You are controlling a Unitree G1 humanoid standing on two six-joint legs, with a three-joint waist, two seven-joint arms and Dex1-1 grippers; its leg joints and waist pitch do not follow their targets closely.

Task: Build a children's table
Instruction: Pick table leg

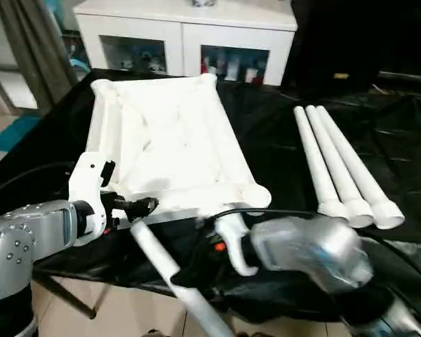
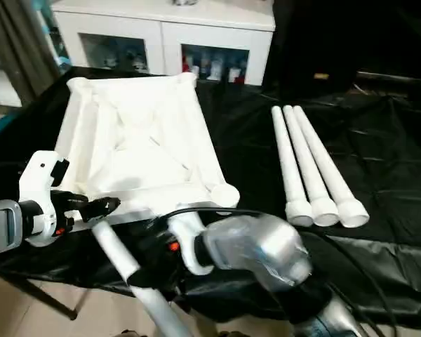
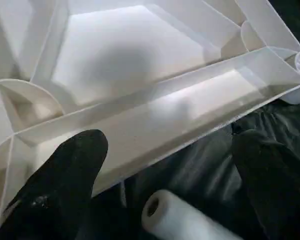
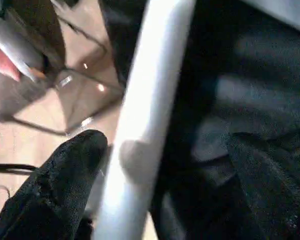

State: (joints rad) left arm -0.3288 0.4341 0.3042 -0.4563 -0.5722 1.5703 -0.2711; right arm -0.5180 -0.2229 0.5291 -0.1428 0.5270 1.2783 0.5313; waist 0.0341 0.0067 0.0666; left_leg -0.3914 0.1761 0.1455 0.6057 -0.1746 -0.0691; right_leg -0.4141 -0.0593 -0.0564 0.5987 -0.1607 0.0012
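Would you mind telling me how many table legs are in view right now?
4. Three legs lie side by side on the black cloth to the right of the tabletop. The fourth leg slants off the near table edge, between the two grippers.

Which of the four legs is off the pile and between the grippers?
The leg slanting off the table's near edge, its open end by the left gripper, right gripper straddling it. The other three legs lie side by side on the black cloth.

- Table top [image 1: 165, 144]: white, ribbed underside up, just ahead of the left gripper [image 1: 146, 206].
- Loose leg [image 1: 170, 270]: slanting between both grippers.
- Three legs [image 1: 340, 168]: side by side, beyond the right gripper [image 4: 160, 170].
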